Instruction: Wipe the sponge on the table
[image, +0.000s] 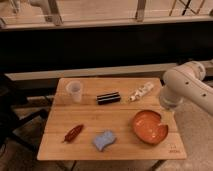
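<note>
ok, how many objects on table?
6. Back, left to right: cup, black block, white packet. Front: reddish item, sponge, orange bowl. Claw open; arm at right may hide more.

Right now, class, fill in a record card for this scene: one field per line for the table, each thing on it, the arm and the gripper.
table: light wooden slats, rounded corners
sponge: light blue, lying near the front edge, nothing touching it
orange bowl: front right, to the right of the sponge
cup: pale, upright, back left
black block: back middle
white tube: back right, lying slantwise
red-brown item: front left, too small to identify
arm: white, by the table's right edge
gripper: open, above the table
</note>
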